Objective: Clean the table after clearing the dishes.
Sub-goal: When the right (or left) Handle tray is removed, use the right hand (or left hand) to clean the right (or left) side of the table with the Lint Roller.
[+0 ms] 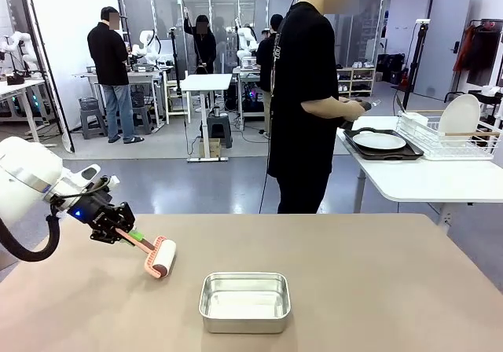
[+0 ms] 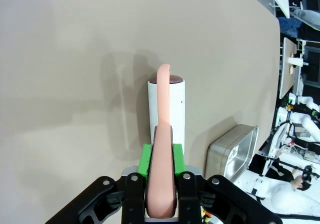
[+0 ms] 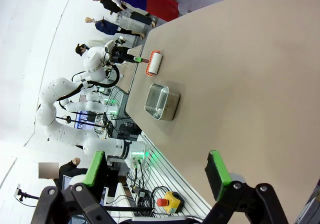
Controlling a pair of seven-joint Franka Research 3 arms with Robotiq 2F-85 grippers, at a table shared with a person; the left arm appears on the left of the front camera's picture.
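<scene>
**Roller down on the tabletop, dishes over on the side table**

The right claw (image 3: 156, 168) hangs released over the beige tabletop (image 1: 377, 273), its green pads spread wide with nothing between them.

Nearest the robot's edge, a little left of the middle, a shiny rectangular steel pan (image 1: 244, 301) sits flat on the tabletop. It looks empty.

Just beyond and to the left of the pan, the left claw (image 1: 135, 235) is clenched on the pink handle of a lint roller (image 1: 161, 258). The left wrist view shows the handle squeezed between the two green pads and running straight out to the white drum. The drum lies on the tabletop, near the pan but apart from it. The arm comes in low from the left edge.

The rest of the far half of the tabletop is bare.

Past the far edge stands a person (image 1: 302, 100) in black, turned towards a smaller white tabletop (image 1: 416, 181) on the right and holding something dark at waist height. What it is I cannot tell.

On that white tabletop a dark tray (image 1: 416, 151) carries a round white plate (image 1: 380, 141). Just beside it, to the right, a white wire rack (image 1: 440, 144) holds another white dish on edge.
</scene>
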